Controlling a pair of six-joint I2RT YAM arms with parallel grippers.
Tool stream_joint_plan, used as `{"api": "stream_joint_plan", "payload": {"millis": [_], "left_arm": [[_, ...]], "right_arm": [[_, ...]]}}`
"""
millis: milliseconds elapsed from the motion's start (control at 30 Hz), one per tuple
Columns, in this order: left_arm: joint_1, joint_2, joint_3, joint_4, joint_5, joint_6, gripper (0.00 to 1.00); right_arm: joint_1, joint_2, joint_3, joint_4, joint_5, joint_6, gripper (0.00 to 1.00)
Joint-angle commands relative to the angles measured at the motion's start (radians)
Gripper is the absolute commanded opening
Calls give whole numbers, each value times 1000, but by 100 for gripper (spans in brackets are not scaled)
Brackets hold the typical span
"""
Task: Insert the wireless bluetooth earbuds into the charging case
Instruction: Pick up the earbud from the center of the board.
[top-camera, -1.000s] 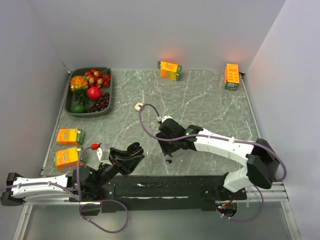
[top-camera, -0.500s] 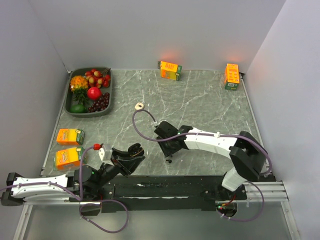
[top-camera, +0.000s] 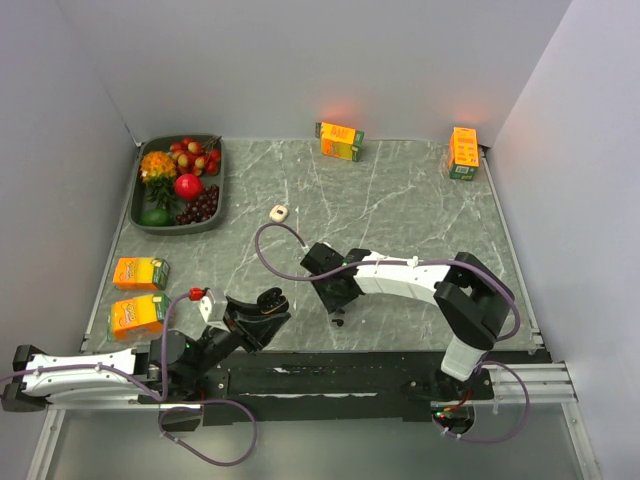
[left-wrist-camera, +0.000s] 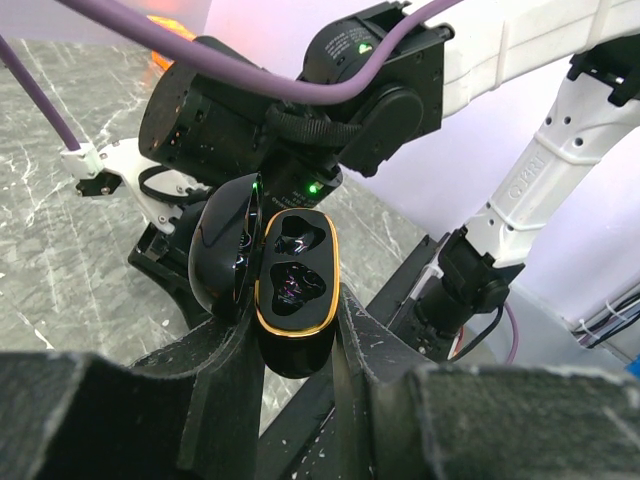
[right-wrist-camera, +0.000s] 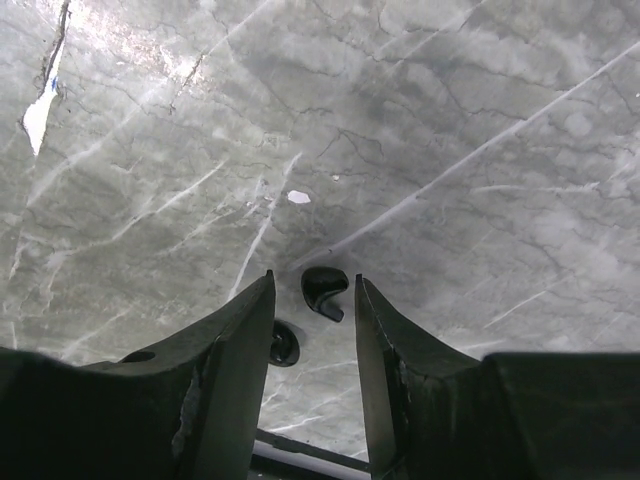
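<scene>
jaws of right gripper (right-wrist-camera: 312, 290) stand partly open astride one black earbud (right-wrist-camera: 322, 290); second earbud (right-wrist-camera: 284, 345) half hidden behind a finger (right-wrist-camera: 240, 350). left gripper (left-wrist-camera: 293, 330) clamps the open charging case (left-wrist-camera: 295, 285).

Fruit tray (top-camera: 180, 185) in the far-left corner of the surface (top-camera: 400, 200). A carton (top-camera: 137, 315) and a second carton (top-camera: 140, 272) behind it lie along the left edge, a third carton (top-camera: 340, 140) at mid far edge, and a fourth carton (top-camera: 463, 152) in the far-right corner. Charging case (left-wrist-camera: 297, 280) in the left pincer (left-wrist-camera: 295, 350) by the near edge, left of centre; one earbud (right-wrist-camera: 324, 290) on the surface between the right pincer (right-wrist-camera: 312, 283) fingers, a second earbud (right-wrist-camera: 284, 345) just beside.
</scene>
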Motion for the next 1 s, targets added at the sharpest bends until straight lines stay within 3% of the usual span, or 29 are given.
{"api": "stream_joint_plan", "payload": {"millis": [0, 500, 833, 967], "left_arm": [[-5, -1, -1, 23, -11, -5, 1], [-5, -2, -7, 27, -11, -5, 1], [-5, 4, -9, 34, -12, -6, 1], [-5, 10, -9, 40, -11, -5, 1]], "right_arm": [[-9, 23, 40, 3, 23, -14, 44], [-14, 34, 23, 6, 8, -4, 31], [-23, 9, 14, 12, 2, 12, 7], [-24, 2, 23, 4, -1, 9, 10]]}}
